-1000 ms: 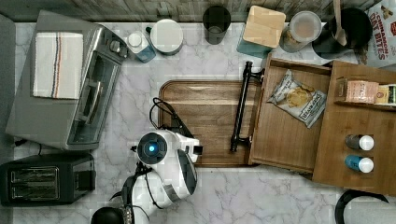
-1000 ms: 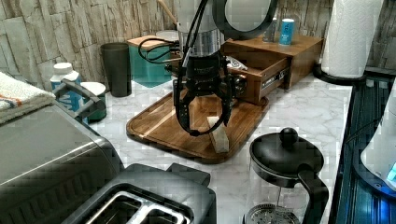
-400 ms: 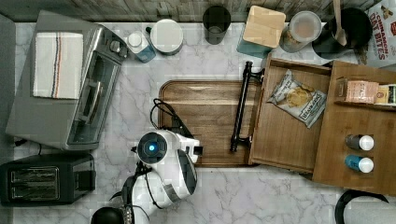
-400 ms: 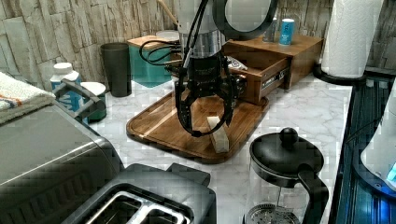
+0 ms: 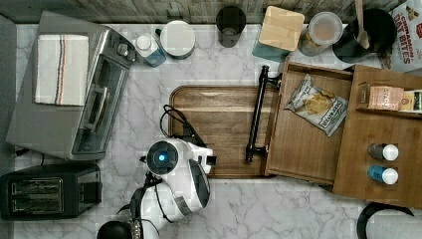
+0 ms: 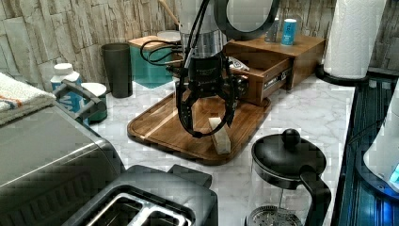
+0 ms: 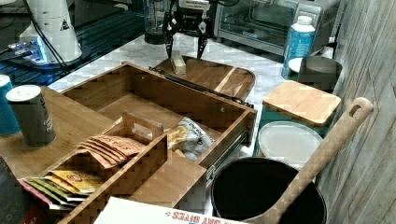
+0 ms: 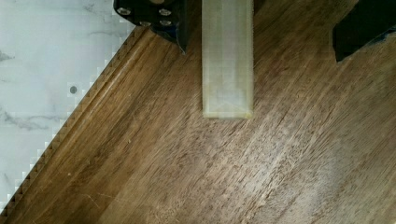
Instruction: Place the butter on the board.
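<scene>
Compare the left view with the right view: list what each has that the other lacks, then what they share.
Left view alone: the toaster, the glass coffee press and the paper towel roll.
Right view alone: the tea packets and the wooden spoon.
Both: the chip bag inside the open wooden drawer, and the open gripper raised over the butter, which lies on the board.

The arm reaches straight down over the near corner of the board, wrist vertical. Its gripper hangs just above the wood with both fingers spread wide, holding nothing, tips pointing down at the surface.
</scene>
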